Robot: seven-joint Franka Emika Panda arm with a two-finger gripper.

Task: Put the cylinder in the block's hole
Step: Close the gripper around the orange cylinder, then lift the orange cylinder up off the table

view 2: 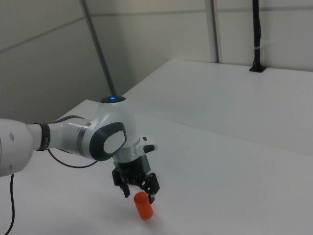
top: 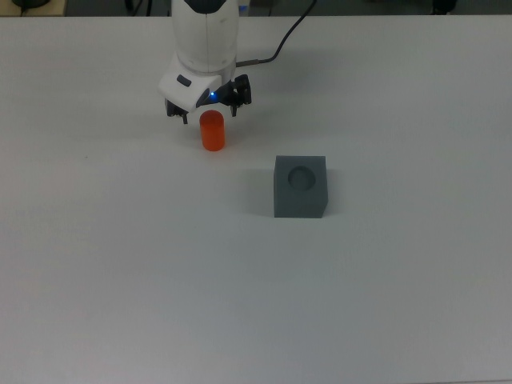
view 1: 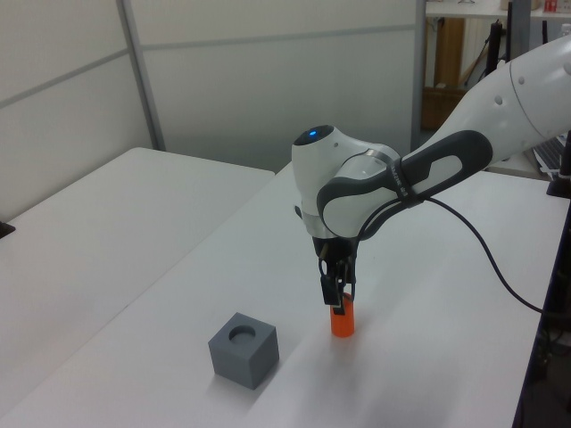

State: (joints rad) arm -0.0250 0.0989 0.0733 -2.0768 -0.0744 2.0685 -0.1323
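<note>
An orange cylinder point(top: 212, 132) stands upright on the white table point(top: 120, 264), also visible as the cylinder point(view 1: 342, 321) in the left view and the cylinder point(view 2: 144, 205) in the right view. My gripper point(top: 210, 116) is open and has come down around the cylinder's top, one finger on each side, not closed on it; the gripper point(view 2: 140, 192) shows this spread in the right view. The dark grey block point(top: 301, 186) sits to the top view's lower right of the cylinder, its round hole point(top: 302, 177) facing up and empty. The block point(view 1: 244, 349) is free of the arm.
A black cable point(top: 280, 44) runs from the arm across the table's far edge in the top view. A second white table point(view 2: 234, 103) stands behind in the right view. Wall panels and a metal post point(view 1: 141, 76) lie beyond the table.
</note>
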